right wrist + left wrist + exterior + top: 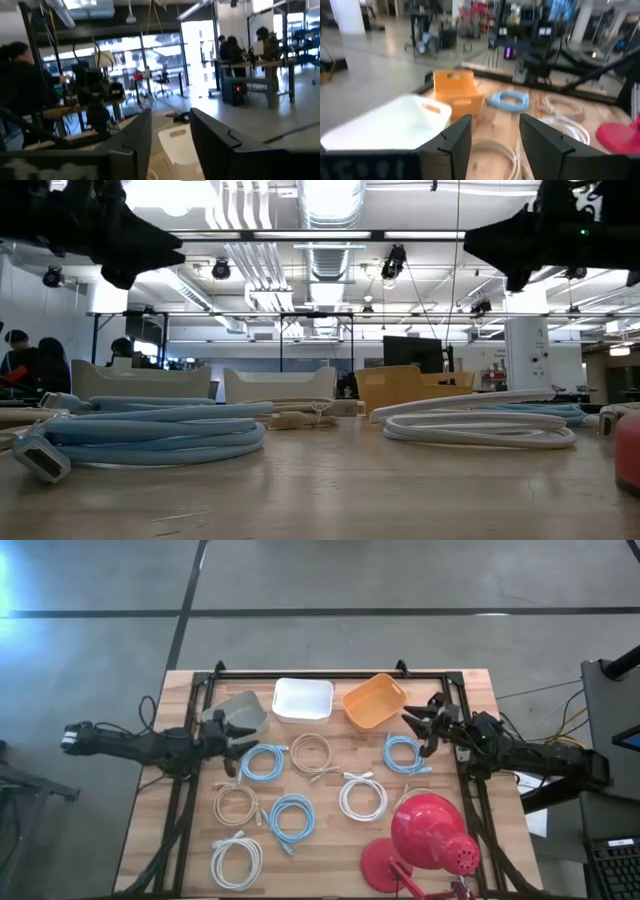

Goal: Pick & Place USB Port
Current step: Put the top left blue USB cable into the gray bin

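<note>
Several coiled cables with plug ends lie flat on the wooden table: blue ones, white ones and beige ones. At the far edge stand a grey bin, a white bin and an orange bin. My left gripper hovers open near the grey bin, above the table, nothing between its fingers. My right gripper hovers open beside the orange bin, also holding nothing. Both hang well above the cables in the low view.
A red desk lamp stands at the table's near right corner. A black frame runs along the table's far edge and sides. People sit at benches in the room beyond the table.
</note>
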Controlling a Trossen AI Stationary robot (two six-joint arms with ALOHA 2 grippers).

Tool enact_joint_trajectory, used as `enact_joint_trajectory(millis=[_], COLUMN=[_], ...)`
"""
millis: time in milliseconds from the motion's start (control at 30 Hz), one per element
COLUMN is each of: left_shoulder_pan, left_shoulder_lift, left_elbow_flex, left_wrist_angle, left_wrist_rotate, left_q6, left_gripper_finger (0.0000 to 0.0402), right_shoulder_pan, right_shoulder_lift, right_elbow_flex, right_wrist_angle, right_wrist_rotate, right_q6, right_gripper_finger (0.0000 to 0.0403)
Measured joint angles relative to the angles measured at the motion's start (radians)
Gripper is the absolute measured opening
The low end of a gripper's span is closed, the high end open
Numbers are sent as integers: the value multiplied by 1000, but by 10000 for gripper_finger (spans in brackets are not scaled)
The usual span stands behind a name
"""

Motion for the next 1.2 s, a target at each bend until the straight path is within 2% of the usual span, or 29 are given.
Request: enact_joint_trajectory(millis=[267,433,533,700,1033,1200], left_shoulder_pan=[0,-1,-1,-2,-2,-2], left_shoulder_lift=[226,384,487,612,749,800], left_elbow_flex=[81,82,84,83,83,85], left_wrist_angle=[-90,-98,-90,-86,-68,-63], left_wrist_rotate=[86,190,239,271,285,271], left_q6=[-148,-282,-298,-351,-406,-417], left_gripper_finger=[170,170,170,169,167,144], right_shoulder_pan=[0,0,0,0,0,7], right_shoulder_lift=[281,476,585,737,915,962], right_elbow_flex=[136,204,247,327,438,461], right_wrist_angle=[-114,-118,-120,-118,-120,-120], right_wrist_rotate=[-48,-51,-51,-51,-83,-107], right_q6=[-2,12,2,-1,-4,-4], right_gripper_finger=[161,162,160,152,132,123])
